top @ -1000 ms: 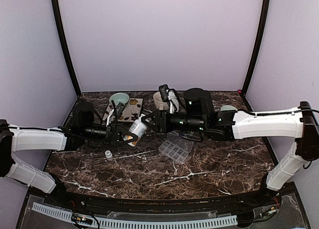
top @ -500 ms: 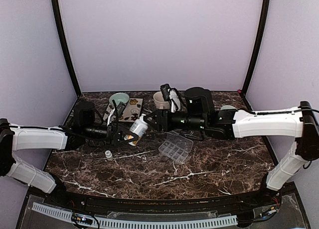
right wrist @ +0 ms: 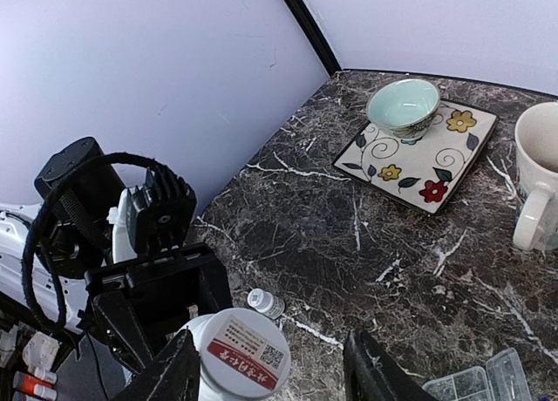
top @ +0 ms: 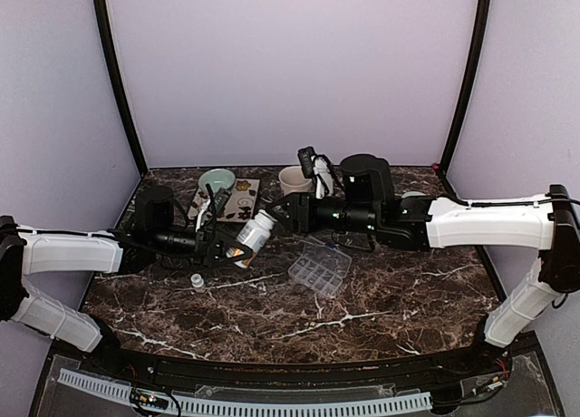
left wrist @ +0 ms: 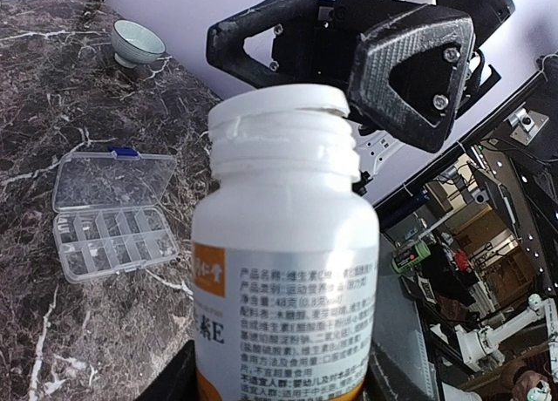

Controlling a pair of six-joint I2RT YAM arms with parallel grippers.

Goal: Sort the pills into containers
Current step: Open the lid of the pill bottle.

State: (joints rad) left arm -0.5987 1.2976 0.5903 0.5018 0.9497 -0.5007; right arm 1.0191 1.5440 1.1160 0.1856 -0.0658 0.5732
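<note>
While my left end effector [top: 231, 247] pinches the tilted bottle [top: 252, 236] at frame centre, the right end effector [top: 284, 213] — fingers spread — hovers beside its top.

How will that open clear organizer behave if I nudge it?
The organizer looks like thin, clear plastic, so it is probably light and apt to skid on the glossy marble table. Its open lid lies flat beside the compartments; likely it flops at the hinge.

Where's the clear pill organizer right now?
In the top view the pill organizer lies open on the table, just right of centre, right of and nearer than the raised white bottle.
</note>
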